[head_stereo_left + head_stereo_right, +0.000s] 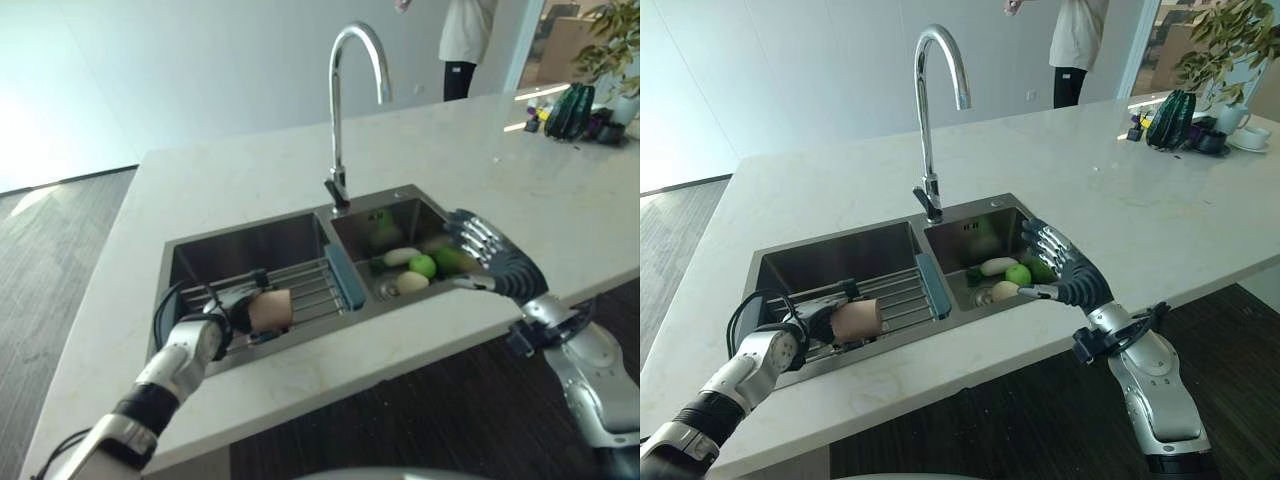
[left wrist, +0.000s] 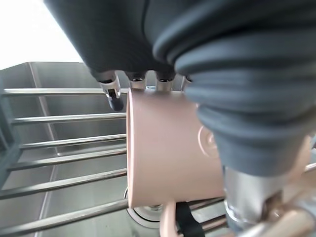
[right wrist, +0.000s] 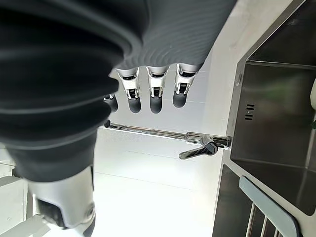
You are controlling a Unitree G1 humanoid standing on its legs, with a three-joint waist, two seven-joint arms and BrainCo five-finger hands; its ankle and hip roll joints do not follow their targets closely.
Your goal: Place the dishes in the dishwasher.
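Meanwhile left hand [image 1: 232, 310] fingers open around pink mug [image 1: 270, 309] over sink [image 1: 240, 245] rack [image 1: 305, 285]; right hand [image 1: 490, 258] fingers released.

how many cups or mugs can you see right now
3: a pink mug at the left hand over the left basin's rack; two cups, one dark, one white, far right on the counter.

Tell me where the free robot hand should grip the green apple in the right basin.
Grip the green apple around its round sides, coming down from above with the open right robot hand. The basin walls and the pale vegetables beside it probably block a sideways approach.
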